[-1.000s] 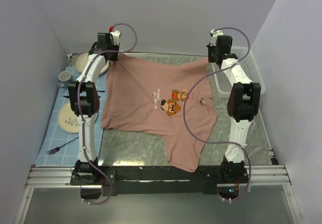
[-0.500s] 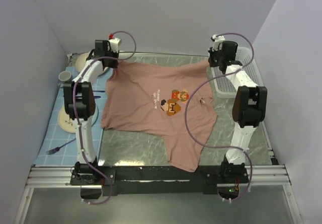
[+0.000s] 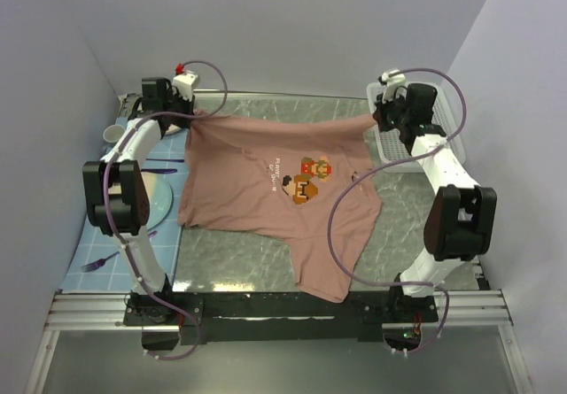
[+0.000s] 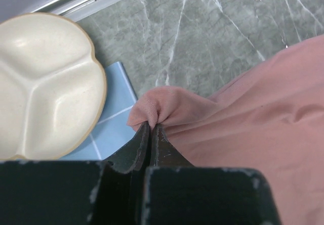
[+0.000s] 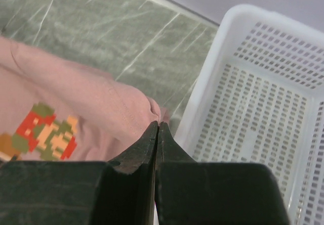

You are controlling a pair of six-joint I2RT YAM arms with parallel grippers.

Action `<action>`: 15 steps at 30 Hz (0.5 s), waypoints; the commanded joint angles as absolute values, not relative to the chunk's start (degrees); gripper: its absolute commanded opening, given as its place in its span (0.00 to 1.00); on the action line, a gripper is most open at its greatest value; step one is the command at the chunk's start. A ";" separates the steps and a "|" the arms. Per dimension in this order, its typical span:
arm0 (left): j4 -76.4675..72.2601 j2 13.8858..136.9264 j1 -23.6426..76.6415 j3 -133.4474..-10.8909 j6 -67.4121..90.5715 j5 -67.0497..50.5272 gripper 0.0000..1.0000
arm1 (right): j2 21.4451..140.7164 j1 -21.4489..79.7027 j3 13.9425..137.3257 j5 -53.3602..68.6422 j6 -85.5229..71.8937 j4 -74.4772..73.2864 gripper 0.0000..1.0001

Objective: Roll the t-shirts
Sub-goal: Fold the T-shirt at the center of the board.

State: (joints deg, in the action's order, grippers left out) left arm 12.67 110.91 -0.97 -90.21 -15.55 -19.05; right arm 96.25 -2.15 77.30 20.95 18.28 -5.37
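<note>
A dusty-pink t-shirt point(image 3: 248, 190) lies print-up on the green marble table point(image 3: 230, 252), its pixel-art print point(image 3: 306, 180) near the middle. My left gripper point(image 3: 183, 117) is shut on the shirt's far left corner, and the pinched fold of the t-shirt point(image 4: 167, 101) bunches just past the left gripper point(image 4: 151, 125). At the far right corner my right gripper point(image 3: 379, 116) is also shut on fabric. In the right wrist view the right gripper point(image 5: 158, 125) pinches the t-shirt point(image 5: 91, 96) next to the basket. The far edge runs taut between both grippers; a sleeve hangs toward the near edge.
A white perforated basket point(image 5: 253, 108) stands at the back right, close to the right gripper. On the left lies a blue tiled mat point(image 3: 106, 235) with a divided cream plate point(image 4: 40, 83), a cup point(image 3: 113, 134), another plate point(image 3: 159, 201) and a fork point(image 3: 102, 259).
Both grippers have risen and moved toward the near edge. The shirt's far edge has been pulled straighter and tauter between them.
</note>
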 commanded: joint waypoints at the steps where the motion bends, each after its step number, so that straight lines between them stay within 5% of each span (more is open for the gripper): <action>1: 10.98 105.83 -1.76 -86.40 -21.61 -21.97 0.01 | 89.48 -2.55 72.26 23.20 22.58 -8.35 0.00; 15: 9.14 102.92 -1.76 -76.29 -23.64 -24.97 0.01 | 77.97 -2.02 60.92 25.22 26.62 -13.44 0.00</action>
